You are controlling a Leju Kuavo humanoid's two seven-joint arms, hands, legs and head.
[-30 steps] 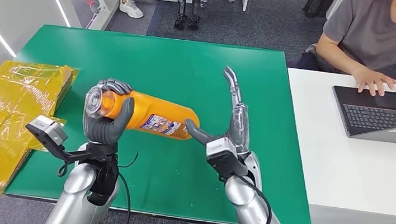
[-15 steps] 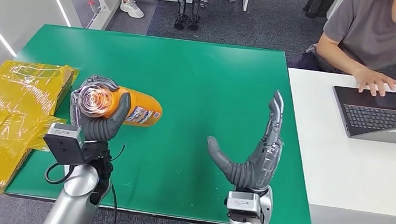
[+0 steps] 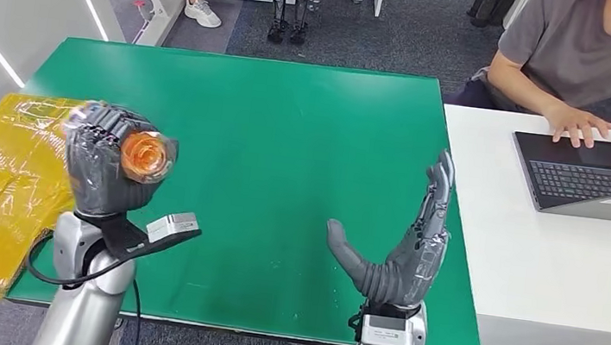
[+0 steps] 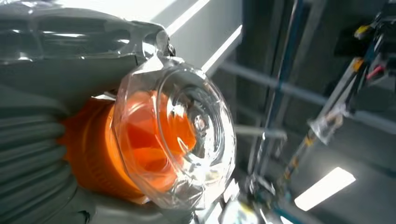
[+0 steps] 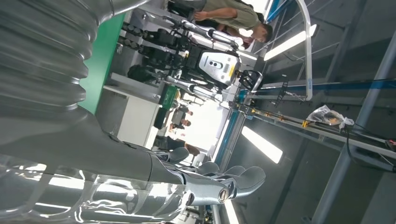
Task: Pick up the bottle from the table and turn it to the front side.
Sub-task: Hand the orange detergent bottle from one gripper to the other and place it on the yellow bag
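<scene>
Left hand had the bottle up in the air, right hand was just hanging out empty.

The left hand (image 3: 104, 158) was wrapped around the orange bottle (image 3: 146, 156), held off the green table (image 3: 289, 136) near its left edge, clear cap pointing toward the camera. Couldn't really make out the label side from here, the hand covered most of the body. The right hand (image 3: 402, 249) stood upright over the table's near right part, fingers straight and thumb stuck out, holding nothing.

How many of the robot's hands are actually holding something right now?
1. The left hand, raised at the green table's left edge, grips the orange bottle, its clear cap facing the head camera. The right hand is held up with fingers apart, holding nothing.
</scene>
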